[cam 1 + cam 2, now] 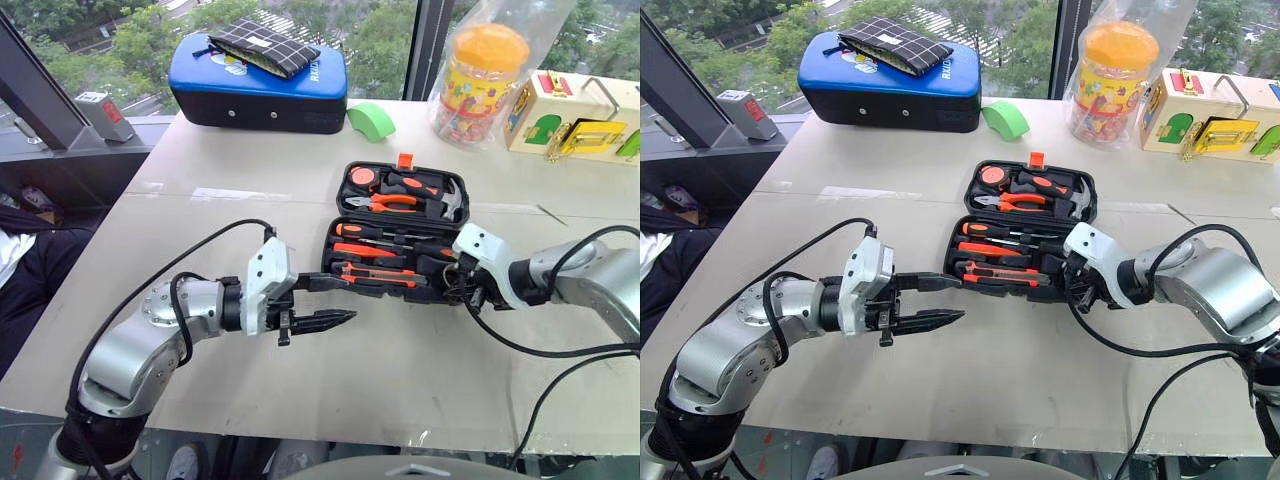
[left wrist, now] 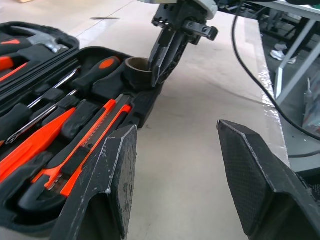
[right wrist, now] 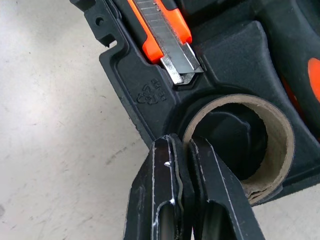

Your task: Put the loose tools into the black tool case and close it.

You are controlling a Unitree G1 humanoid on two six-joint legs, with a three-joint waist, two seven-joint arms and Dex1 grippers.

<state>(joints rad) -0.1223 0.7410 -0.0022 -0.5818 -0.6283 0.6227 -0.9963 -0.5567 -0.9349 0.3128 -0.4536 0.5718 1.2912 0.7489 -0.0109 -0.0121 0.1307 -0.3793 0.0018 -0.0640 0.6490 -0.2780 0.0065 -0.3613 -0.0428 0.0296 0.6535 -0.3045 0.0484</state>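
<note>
The black tool case point(image 1: 336, 200) lies open mid-table with its orange latch tab point(image 1: 405, 160) at the far side. Screwdrivers point(image 1: 378, 232), a slim orange-red tool point(image 1: 365, 251) and the utility knife point(image 3: 165, 30) sit in the near half's slots. The dark tape ring point(image 3: 281, 134) rests in the near right corner pocket. My right gripper point(image 3: 186, 146) is shut, pointing down with its tips against the ring's rim, also seen as right gripper point(image 2: 159, 80). My left gripper point(image 1: 345, 300) hovers open and empty at the case's near left corner.
Orange-handled pliers point(image 1: 392, 203) and a hammer point(image 1: 447, 205) fill the lid. A blue padded case point(image 1: 260, 85) with a plaid pouch point(image 1: 262, 45) stands at the back left; a green arch-shaped block, a clear jar point(image 1: 482, 80) and a wooden toy box point(image 1: 575, 120) at the back right.
</note>
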